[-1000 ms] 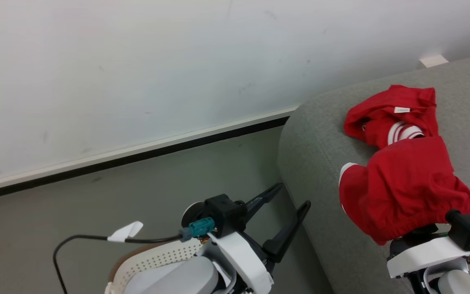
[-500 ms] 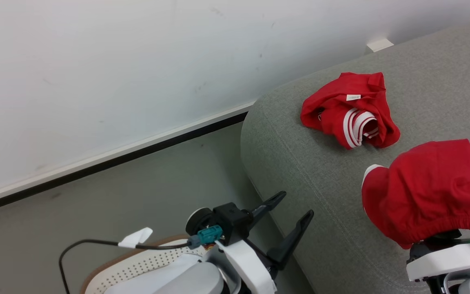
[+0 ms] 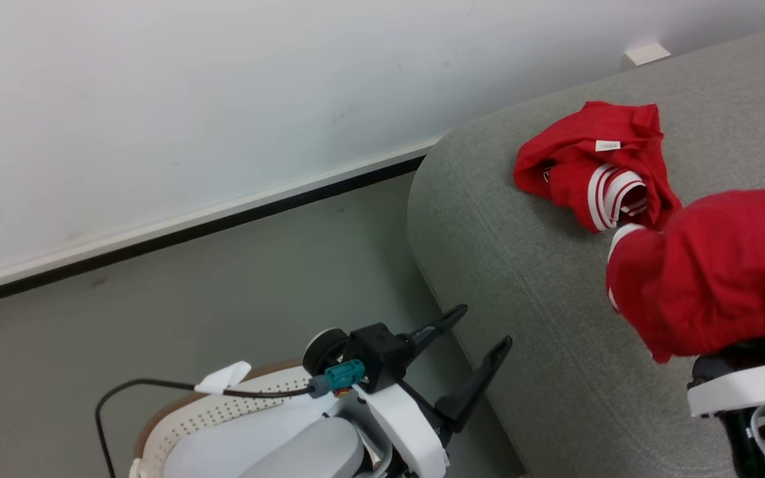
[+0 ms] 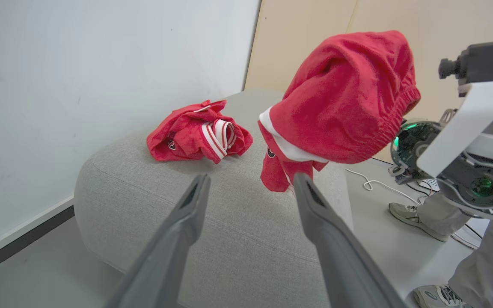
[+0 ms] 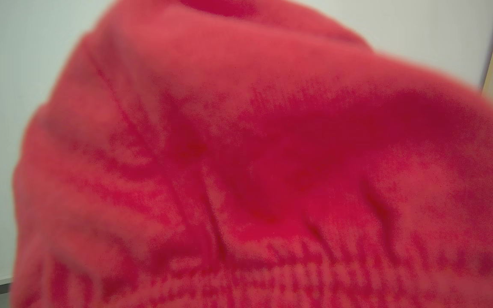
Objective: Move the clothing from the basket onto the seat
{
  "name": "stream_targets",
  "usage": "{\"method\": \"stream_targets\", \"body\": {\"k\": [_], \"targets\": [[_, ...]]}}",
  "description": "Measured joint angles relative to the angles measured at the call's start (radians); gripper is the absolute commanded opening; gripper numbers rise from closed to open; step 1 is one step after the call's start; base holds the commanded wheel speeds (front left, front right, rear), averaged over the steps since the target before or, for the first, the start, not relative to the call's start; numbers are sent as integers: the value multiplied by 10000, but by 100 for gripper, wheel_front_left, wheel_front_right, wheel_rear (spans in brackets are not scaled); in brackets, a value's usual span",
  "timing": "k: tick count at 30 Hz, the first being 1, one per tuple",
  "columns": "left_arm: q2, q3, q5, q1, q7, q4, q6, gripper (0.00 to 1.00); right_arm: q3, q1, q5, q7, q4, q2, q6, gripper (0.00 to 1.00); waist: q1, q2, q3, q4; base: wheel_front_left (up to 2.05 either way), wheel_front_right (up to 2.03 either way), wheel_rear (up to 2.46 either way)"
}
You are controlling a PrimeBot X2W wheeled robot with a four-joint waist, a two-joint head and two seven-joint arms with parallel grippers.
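Fingers of the right gripper (image 3: 736, 352) are fully covered by the red shorts (image 3: 708, 272) that drape over them, so the grip itself cannot be seen. The jaws are closed, and the shorts hang lifted above the seat (image 3: 522, 299), near its rounded corner. In the right wrist view the cloth is a blurred red mass close to the lens. The basket (image 3: 223, 413) is mostly hidden behind the left forearm (image 3: 269, 451); part of its cream perforated wall and brown rim shows, and the part of its inside in view is bare. The left gripper (image 3: 483, 326) is wide open and empty, beside the seat edge. The shorts are bright red with gathered elastic waistband and white trim. A second red garment (image 3: 595, 159), with white striped cuff, lies crumpled on the seat.
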Motion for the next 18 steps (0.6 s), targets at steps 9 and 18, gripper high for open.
{"method": "stream_targets", "body": {"k": [9, 18], "targets": [[278, 33, 100, -443, 150, -201, -10, 100, -109, -1775, 959, 314, 823, -1513, 0, 0, 1, 0, 1047, 529, 0, 0, 0], [959, 267, 238, -997, 491, -717, 153, 100, 84, -3763, 1856, 2050, 2844, -2982, 0, 0, 2, 0, 2515, 1144, 0, 0, 0]]}}
